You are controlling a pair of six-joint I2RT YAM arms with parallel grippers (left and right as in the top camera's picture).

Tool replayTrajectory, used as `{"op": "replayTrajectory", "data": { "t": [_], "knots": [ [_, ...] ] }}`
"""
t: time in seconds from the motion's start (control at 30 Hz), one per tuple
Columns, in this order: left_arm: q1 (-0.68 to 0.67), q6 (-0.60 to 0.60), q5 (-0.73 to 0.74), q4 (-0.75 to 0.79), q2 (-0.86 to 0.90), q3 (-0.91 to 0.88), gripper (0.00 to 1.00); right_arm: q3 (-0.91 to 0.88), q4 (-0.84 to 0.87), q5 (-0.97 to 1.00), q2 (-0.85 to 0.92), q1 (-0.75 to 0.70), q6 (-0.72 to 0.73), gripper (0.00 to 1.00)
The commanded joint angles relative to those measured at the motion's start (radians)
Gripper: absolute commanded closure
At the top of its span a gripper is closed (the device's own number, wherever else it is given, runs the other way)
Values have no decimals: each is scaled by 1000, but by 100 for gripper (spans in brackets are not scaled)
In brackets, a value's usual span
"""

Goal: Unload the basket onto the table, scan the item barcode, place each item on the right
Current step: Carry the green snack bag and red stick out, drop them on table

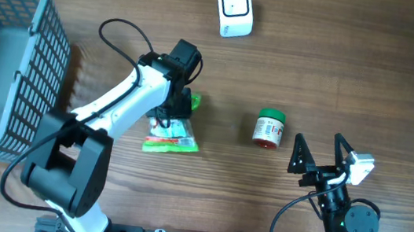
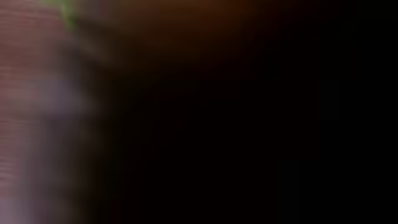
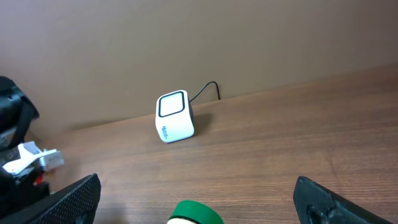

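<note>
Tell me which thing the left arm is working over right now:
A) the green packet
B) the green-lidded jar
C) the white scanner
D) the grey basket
A: in the overhead view the left gripper is down over the green packet, while the green-lidded jar lies apart to the side and the white scanner stands off at the table's far edge.
</note>
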Motion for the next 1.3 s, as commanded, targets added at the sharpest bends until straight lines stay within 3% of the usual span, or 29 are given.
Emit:
{"op": "replayTrajectory", "data": {
  "t": [0.0, 0.13, 0.37, 0.4, 0.43, 0.47, 0.5, 0.57, 0.6, 0.73, 0.77, 0.8, 0.83, 0.87, 0.9, 1.27],
  "knots": [
    [6, -10, 12, 0, 2, 2, 21, -1, 3, -2, -5, -6, 8, 0],
    [5, -11, 17, -1, 2, 2, 0, -1, 3, -2, -5, -6, 7, 0],
    [1, -10, -35, -27, -11, 21, 0, -1, 3, -2, -5, -6, 8, 0],
    [-1, -10, -58, -51, -15, 37, 8, -1, 3, -2, -5, -6, 8, 0],
    [-1, -9, -72, -80, -17, 60, 40, -1, 3, -2, -5, -6, 7, 0],
    [-1, -5, -72, -104, -19, 82, 82, -1, 3, -2, -5, -6, 8, 0],
    [-1, -5, -72, -112, -21, 97, 90, -1, 3, -2, -5, -6, 7, 0],
    [-1, -6, -68, -110, -23, 101, 20, -1, 3, -2, -5, -6, 8, 0],
    [-1, -6, -60, -111, -23, 101, 1, -1, 3, -2, -5, -6, 7, 0],
    [-6, 3, -45, -109, -23, 101, 0, -1, 3, -2, -5, -6, 8, 0],
    [-6, 16, -45, -106, -23, 101, 5, -1, 3, -2, -5, -6, 7, 0],
    [-6, 17, -46, -106, -23, 101, 87, -1, 3, -2, -5, -6, 8, 0],
    [-6, 17, -45, -107, -23, 101, 96, -1, 3, -2, -5, -6, 7, 0],
    [-6, 17, -45, -107, -23, 101, 52, -1, 3, -2, -5, -6, 8, 0],
    [-6, 17, -45, -106, -23, 101, 0, -1, 3, -2, -5, -6, 7, 0],
    [-6, 63, -113, -209, -103, 217, 0, -1, 3, -2, -4, -6, 8, 0]
  ]
}}
